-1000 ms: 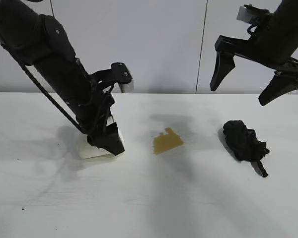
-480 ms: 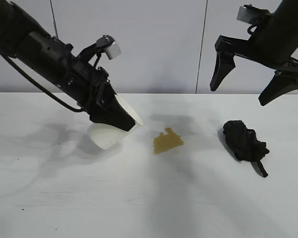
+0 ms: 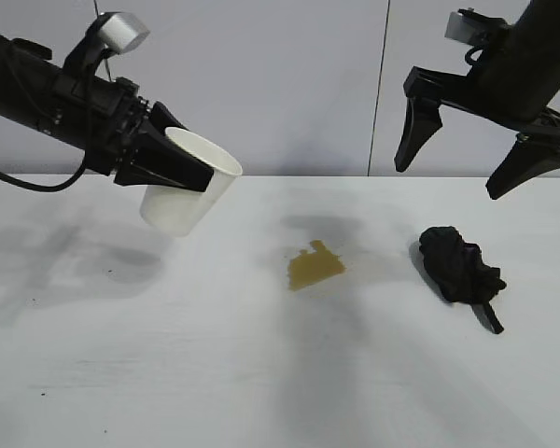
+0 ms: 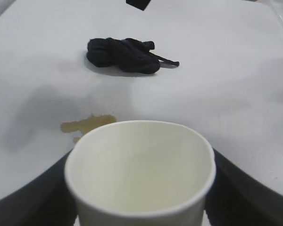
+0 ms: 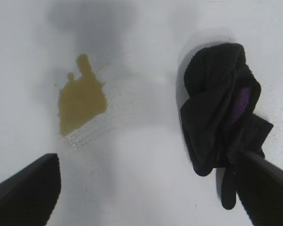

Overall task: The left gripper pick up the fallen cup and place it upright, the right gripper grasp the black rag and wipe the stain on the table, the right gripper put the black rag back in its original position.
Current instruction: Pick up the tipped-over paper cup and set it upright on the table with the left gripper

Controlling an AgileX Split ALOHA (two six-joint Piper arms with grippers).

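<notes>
The stain (image 3: 315, 264) is lying on the desk (image 3: 261, 373) near its middle. The black rag (image 3: 458, 266) is resting on the desk right of the stain. The cup (image 3: 188, 180) is hanging tilted above the desk, left of the stain, in the left claw (image 3: 168, 161). The right claw (image 3: 476, 149) is hovering above the rag, right of the stain

White table (image 3: 280, 373) lies bare around the stain (image 3: 315, 265) except for the black rag (image 3: 457, 266) to its right. The cup (image 3: 189, 181), held aloft left of the stain, leaves tabletop beneath unobstructed.
</notes>
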